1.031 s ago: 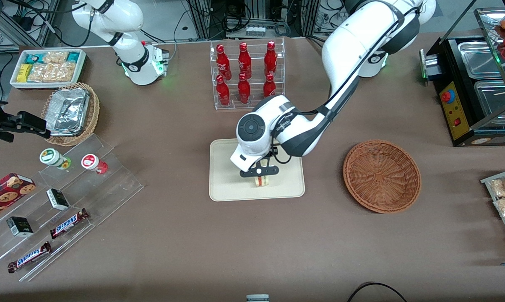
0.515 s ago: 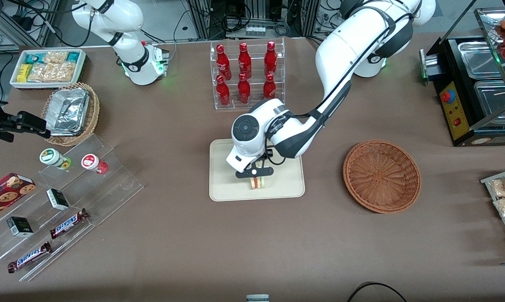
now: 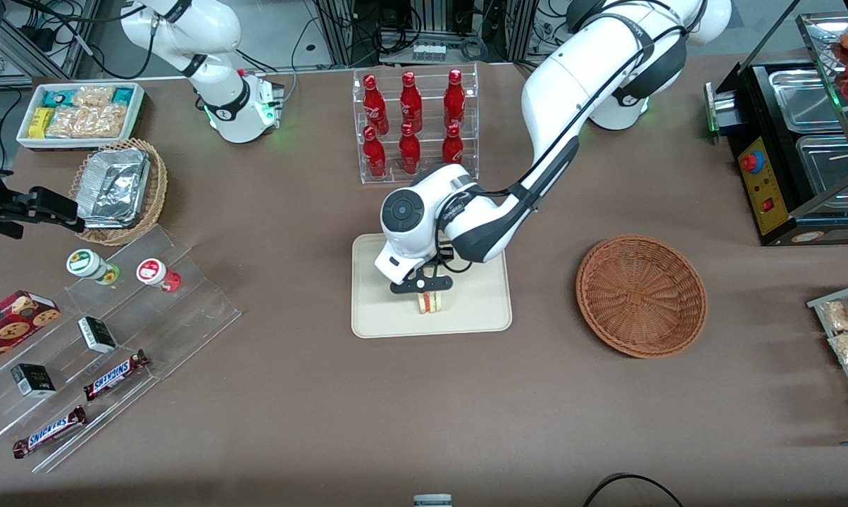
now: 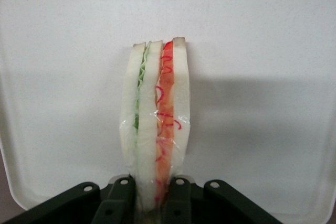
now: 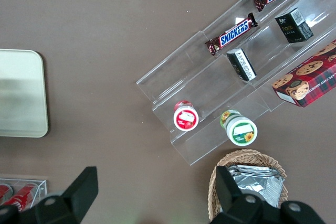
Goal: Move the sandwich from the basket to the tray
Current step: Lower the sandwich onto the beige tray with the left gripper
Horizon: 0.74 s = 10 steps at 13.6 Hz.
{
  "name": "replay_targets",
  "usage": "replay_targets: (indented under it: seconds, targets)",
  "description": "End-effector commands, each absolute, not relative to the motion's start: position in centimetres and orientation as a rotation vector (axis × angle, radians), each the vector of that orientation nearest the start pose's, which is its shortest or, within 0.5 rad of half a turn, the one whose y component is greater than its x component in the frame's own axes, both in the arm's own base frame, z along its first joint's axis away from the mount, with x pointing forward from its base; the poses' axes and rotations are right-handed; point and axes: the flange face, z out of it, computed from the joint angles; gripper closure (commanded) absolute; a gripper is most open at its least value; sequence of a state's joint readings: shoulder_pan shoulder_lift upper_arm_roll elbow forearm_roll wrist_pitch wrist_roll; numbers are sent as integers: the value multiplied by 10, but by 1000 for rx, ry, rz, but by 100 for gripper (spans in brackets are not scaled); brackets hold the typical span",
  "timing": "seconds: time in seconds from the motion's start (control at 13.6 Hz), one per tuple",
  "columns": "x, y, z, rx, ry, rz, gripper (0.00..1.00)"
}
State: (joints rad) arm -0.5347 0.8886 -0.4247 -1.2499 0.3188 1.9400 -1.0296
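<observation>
The sandwich (image 4: pixel 155 124) was held edge-up, filling layers showing, low over the tray (image 3: pixel 382 320) and well clear of the emptied basket (image 3: pixel 641 296), likely so it lands inside the rim. The pincer (image 3: pixel 424 287) was clamped on the sandwich's bread faces, nearly closed.

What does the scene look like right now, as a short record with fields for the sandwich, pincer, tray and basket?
sandwich: standing on edge over the tray
pincer: shut on the sandwich, above the tray
tray: cream, under the sandwich
basket: holds nothing, toward the working arm's end of the table
stage: sandwich out of the basket, not yet released
</observation>
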Motion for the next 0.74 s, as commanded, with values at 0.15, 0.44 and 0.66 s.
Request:
replay_targets:
  seconds: [0.15, 0.44, 0.66]
  targets:
    - [497, -547, 241, -3054, -95, 110, 100]
    - [493, -548, 235, -3063, -77, 104, 70]
    - [493, -548, 234, -3061, -74, 98, 22]
